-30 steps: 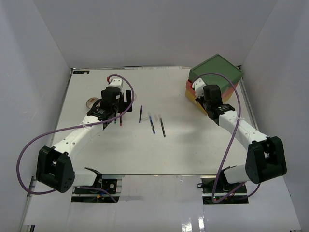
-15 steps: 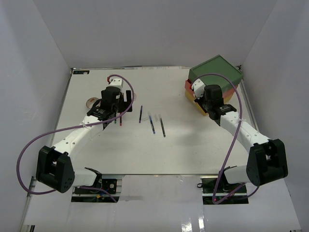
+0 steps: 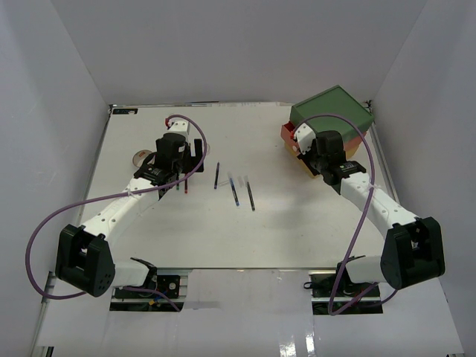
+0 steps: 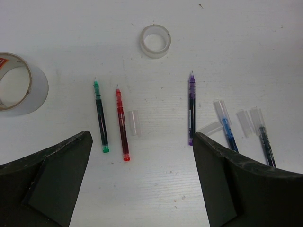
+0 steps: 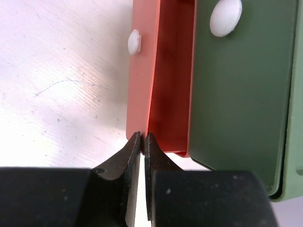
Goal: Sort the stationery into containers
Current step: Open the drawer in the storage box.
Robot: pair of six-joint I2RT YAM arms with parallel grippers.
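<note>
R claw (image 5: pixel 142 137) is pinched shut on one end of the front panel of the orange-red middle drawer (image 5: pixel 163 71), which sits partly out of the chest (image 3: pixel 332 111) at the far right corner of the surface (image 3: pixel 223 230). L claw (image 4: pixel 142 137) hangs wide open w/ nothing in it over the surface's left half, above a green pen (image 4: pixel 100 116) & red pen (image 4: pixel 122 124) lying side by side. Purple pen (image 4: pixel 191 109) lies apart from those two, w/ the clear tape roll (image 4: pixel 155 40) & bigger tape roll (image 4: pixel 19 90) nearby.

The spread left claw (image 4: pixel 142 137) frames a green pen (image 4: pixel 100 117), red pen (image 4: pixel 122 125) and purple pen (image 4: pixel 191 109), clear tape roll (image 4: pixel 155 41) beyond.
</note>
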